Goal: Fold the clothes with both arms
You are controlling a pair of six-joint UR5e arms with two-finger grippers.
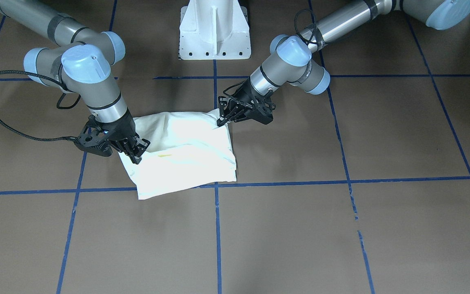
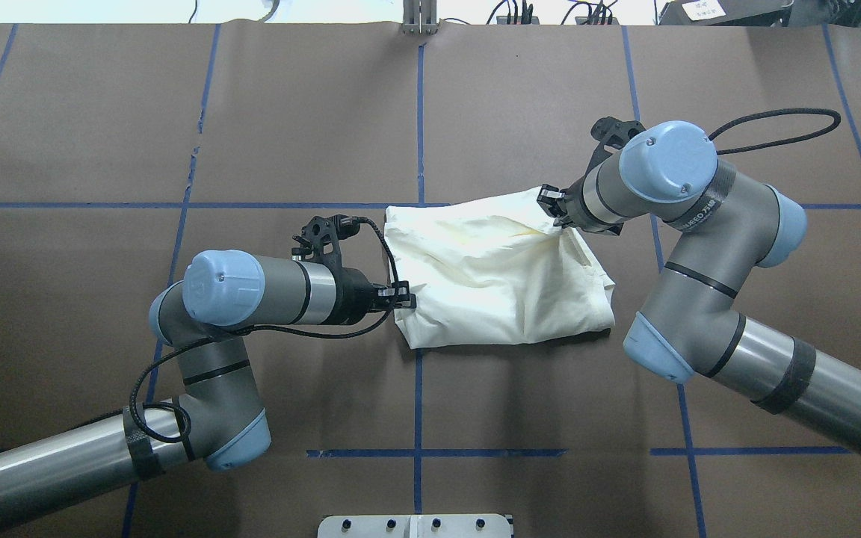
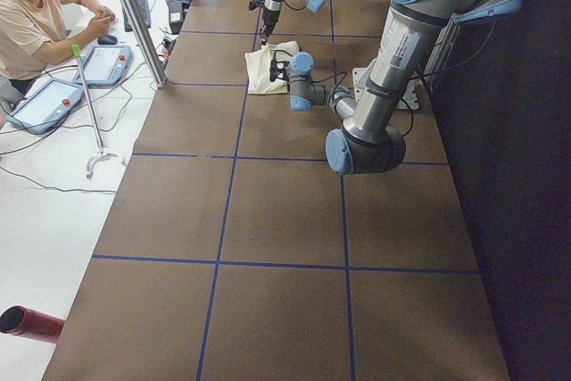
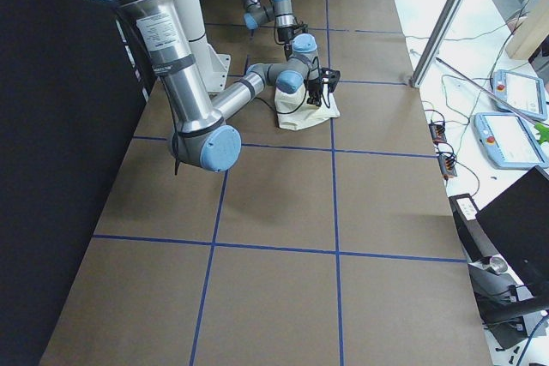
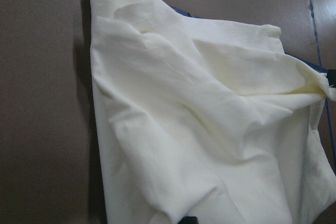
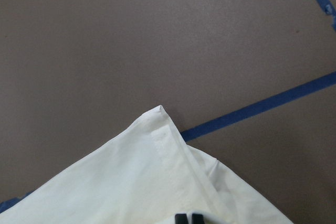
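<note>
The left gripper (image 2: 403, 300) jaws pinch the T-shirt (image 2: 490, 276) edge; right gripper (image 2: 552, 203) jaws pinch its far edge; counter (image 2: 520, 112) open around.

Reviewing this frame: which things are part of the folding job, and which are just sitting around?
In the job:
cream shirt
left gripper, shut on one edge of it
right gripper, shut on the opposite edge

Just around:
white base
blue tape lines
seated person
tablets
red tube
</note>
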